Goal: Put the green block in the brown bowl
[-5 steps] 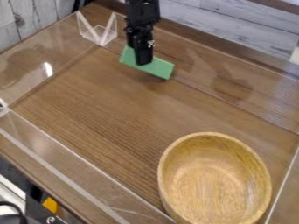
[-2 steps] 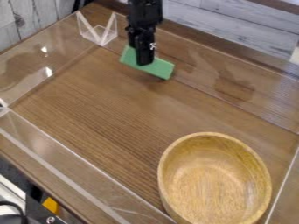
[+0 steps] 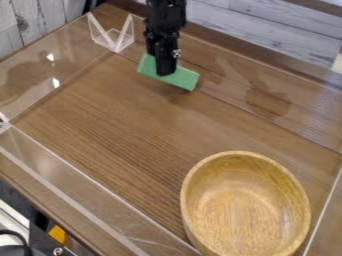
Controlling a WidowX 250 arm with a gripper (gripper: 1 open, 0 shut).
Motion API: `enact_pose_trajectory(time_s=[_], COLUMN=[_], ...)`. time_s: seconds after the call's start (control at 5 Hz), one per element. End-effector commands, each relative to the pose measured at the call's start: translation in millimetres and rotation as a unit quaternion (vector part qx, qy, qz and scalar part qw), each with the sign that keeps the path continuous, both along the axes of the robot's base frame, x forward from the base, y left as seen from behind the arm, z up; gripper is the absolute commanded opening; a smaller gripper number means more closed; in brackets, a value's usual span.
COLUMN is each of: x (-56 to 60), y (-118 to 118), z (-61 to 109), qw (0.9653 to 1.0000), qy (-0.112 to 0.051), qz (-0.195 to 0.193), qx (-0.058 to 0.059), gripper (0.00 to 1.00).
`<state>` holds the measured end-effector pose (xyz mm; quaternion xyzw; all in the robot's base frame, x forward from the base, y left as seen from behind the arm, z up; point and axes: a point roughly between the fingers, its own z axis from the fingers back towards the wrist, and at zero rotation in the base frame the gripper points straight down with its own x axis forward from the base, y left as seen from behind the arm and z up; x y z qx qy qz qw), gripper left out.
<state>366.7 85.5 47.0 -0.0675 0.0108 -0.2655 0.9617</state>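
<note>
a wood-grain table (image 3: pixel 120 130) (glossy) with clear plastic walls (image 3: pixel 110 32) around it

The setting looks like a robotics lab test bench rather than a home. A dark wood-grain tabletop (image 3: pixel 120 130) is fenced by clear acrylic side walls (image 3: pixel 80 190), a black robot arm (image 3: pixel 163 25) reaches down onto it, and pale plank panelling (image 3: pixel 281 35) closes the back.

Claw (image 3: pixel 163 68) clamped on green block (image 3: pixel 170 73); brown bowl (image 3: pixel 246 203) well apart.
</note>
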Motion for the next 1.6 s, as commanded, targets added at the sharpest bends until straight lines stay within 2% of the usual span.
enact_pose_trajectory(time_s=[0.0,0.4,0.6,0.8,1.0,1.2,1.4], x=[28.7,31.4,12.0,5.7,-5.5,-25.9,-58.1], y=[-0.3,15.6,-7.5,-23.9,-39.1,-70.4,-92.6], z=[-15.7,-34.9,-24.3,2.2,28.7,53.7,64.1], qw=[0.9966,0.9971,0.9963,0.9924,0.9911,0.9922,0.9912], qy=[-0.063,-0.065,-0.06,-0.062,-0.067,-0.074,-0.072], qz=[0.046,0.02,0.056,0.104,0.114,0.1,0.111], qx=[0.027,0.034,0.023,0.023,0.021,0.011,-0.001], gripper=[0.0,0.0,0.0,0.0,0.0,0.0,0.0])
